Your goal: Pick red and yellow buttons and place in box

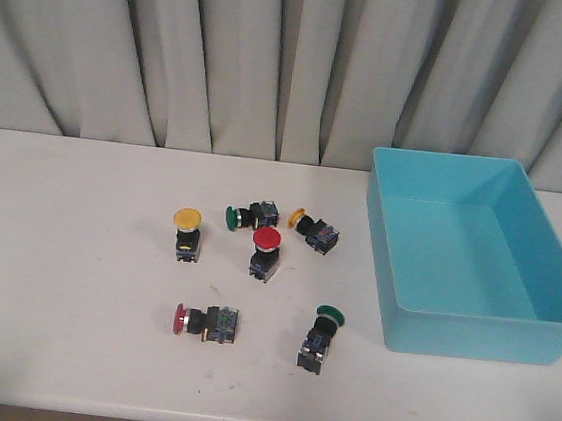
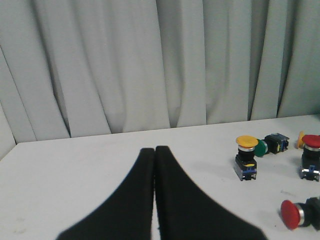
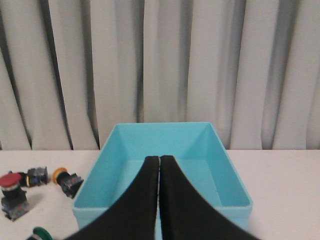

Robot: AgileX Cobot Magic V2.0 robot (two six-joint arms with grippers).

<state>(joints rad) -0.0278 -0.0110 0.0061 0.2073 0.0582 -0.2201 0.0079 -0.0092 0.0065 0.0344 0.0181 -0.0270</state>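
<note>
- Left gripper [image 2: 154, 152]: black fingers pressed tip to tip, clenched on nothing, held high and level over bare table [image 1: 56, 247].
- Ahead of it and off to its right stands the upright yellow button [image 2: 246, 156], yellow cap on top of a black body; a green button [image 2: 267, 145] lies on its side just behind that.
- Further right, an upright red button [image 2: 311, 156], and nearer the gripper a red button on its side [image 2: 299, 212], cap facing the camera.
- Right gripper [image 3: 159, 162]: fingers also closed together, empty, pointing straight at the box [image 3: 100, 172].
- The box is turquoise, open-topped, nothing visible inside.
- To the right gripper's left, a tipped yellow button [image 3: 66, 180] lies near the box wall.
- In the front view neither arm shows; a second green button [image 1: 319, 337] sits closest to the table's near edge.
</note>
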